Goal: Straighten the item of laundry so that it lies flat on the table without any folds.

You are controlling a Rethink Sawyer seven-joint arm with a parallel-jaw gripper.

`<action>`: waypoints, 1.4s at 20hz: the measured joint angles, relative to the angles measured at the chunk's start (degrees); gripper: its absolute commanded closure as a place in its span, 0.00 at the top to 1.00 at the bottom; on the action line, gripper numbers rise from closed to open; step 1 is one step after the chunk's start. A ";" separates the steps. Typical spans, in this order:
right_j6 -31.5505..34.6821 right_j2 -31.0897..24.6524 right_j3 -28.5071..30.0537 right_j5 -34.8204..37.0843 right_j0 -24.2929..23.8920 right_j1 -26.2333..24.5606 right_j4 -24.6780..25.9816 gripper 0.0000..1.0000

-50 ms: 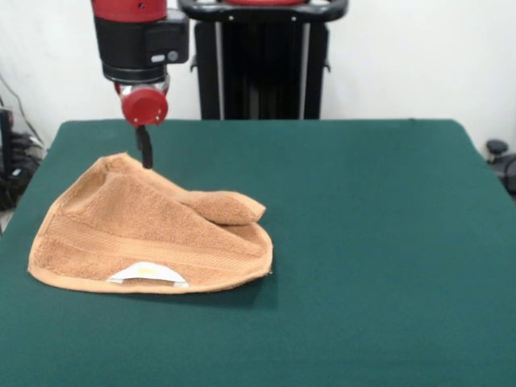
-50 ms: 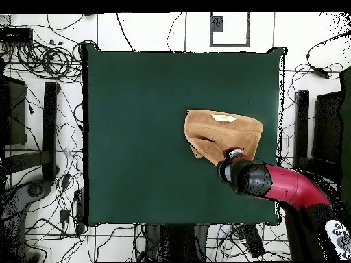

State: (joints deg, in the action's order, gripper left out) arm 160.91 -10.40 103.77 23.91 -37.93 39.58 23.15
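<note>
Spreading across nearly the whole front view, the dark green table (image 1: pixel 379 242) bears one thing only, a tan-orange terry towel (image 1: pixel 137 238) lying toward its left side as that view shows it. Seen from overhead, the same towel (image 2: pixel 223 133) sits near the table's (image 2: pixel 151 137) right edge, a little below the middle.

The red and black arm (image 2: pixel 288 186) comes in from the lower right of the overhead view and ends over the towel's lower part. From the front, its black wrist housing and round red knob hang above the towel's far corner.

The towel is not flat. One flap is folded over and lies as a thick roll (image 1: pixel 230 208) across the upper layer, pointing right. The woven band runs along the near side, and the near hem curves round to the right.

The gripper (image 1: pixel 145 155) reaches down to the towel's raised far corner as one thin dark stem; whether its fingers are apart or pinched on the cloth cannot be told.

A small white label (image 1: pixel 145 275) shows at the near hem.
</note>
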 measured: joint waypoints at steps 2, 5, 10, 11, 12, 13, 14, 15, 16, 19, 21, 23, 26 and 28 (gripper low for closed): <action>0.00 0.19 -0.07 0.00 0.19 -0.62 -0.17 1.00; 0.00 1.13 -0.52 0.00 1.24 -1.64 -0.14 1.00; 0.00 2.82 -1.91 0.00 3.47 -2.86 -0.12 1.00; 0.00 3.18 -2.25 0.00 3.92 -3.16 -0.12 1.00; 0.00 3.35 -2.45 0.00 4.15 -3.34 -0.11 1.00; 0.00 3.52 -2.68 0.00 4.38 -3.54 -0.11 1.00; 0.00 3.70 -2.91 0.00 4.62 -3.74 -0.11 1.00; 0.00 4.26 -3.73 0.00 5.38 -4.41 -0.12 1.00; 0.00 4.49 -4.04 0.00 5.68 -4.63 -0.11 1.00; 0.00 5.25 -4.92 0.00 6.62 -5.10 -0.17 1.00; 0.00 6.20 -5.96 0.00 7.97 -5.76 -0.74 1.00; 0.00 6.60 -6.27 0.00 8.50 -5.99 -1.18 1.00; 0.00 6.96 -6.80 0.00 9.45 -6.41 -2.80 1.00; 0.00 6.98 -6.97 0.00 9.63 -6.65 -3.49 1.00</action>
State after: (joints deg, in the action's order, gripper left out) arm 160.91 -3.42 96.80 23.91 -28.30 32.93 19.66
